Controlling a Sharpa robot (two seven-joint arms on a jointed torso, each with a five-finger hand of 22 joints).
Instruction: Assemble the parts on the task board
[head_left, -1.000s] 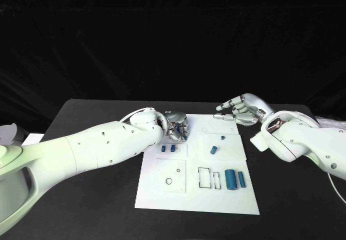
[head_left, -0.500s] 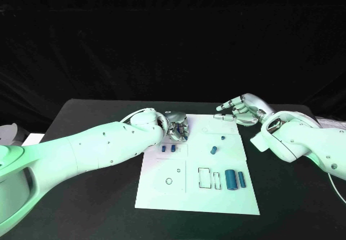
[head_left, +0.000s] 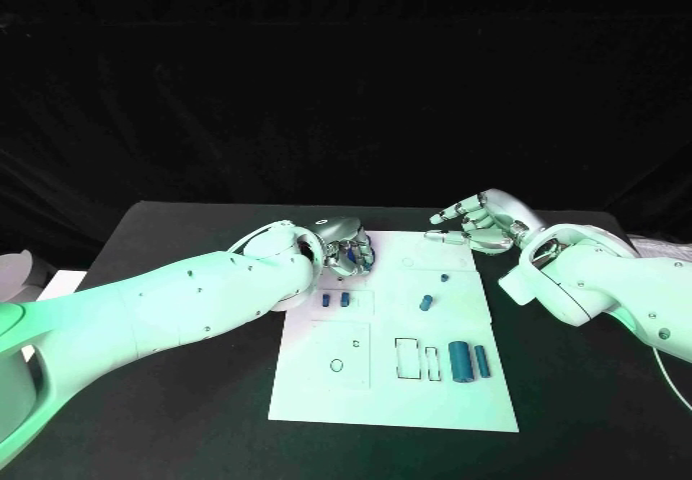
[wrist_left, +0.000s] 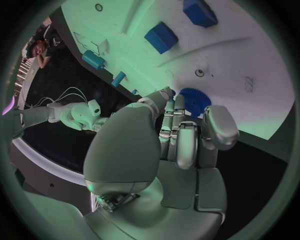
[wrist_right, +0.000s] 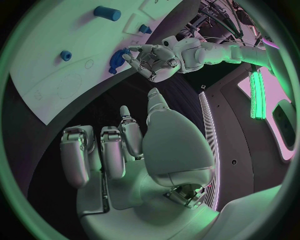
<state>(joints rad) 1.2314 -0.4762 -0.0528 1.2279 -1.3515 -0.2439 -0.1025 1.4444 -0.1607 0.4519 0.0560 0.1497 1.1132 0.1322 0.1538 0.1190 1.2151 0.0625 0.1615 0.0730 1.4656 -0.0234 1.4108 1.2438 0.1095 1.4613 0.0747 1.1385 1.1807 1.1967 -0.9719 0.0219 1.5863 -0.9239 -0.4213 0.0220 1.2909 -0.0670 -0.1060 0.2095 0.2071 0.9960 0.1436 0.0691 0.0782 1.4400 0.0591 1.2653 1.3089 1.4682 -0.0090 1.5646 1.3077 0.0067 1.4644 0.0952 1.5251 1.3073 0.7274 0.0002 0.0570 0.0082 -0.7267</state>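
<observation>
Left hand (head_left: 343, 254) pinches a blue gear (wrist_left: 191, 101); right hand (head_left: 483, 222) hovers spread; no writing legible.

head overhead, wrists close, sharing task board (head_left: 389, 400)

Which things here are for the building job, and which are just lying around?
For the job:
task board
blue gear, pinched by the left hand
big blue cylinder
small blue parts
right hand, holding nothing

Just lying about:
black table
white cable
</observation>
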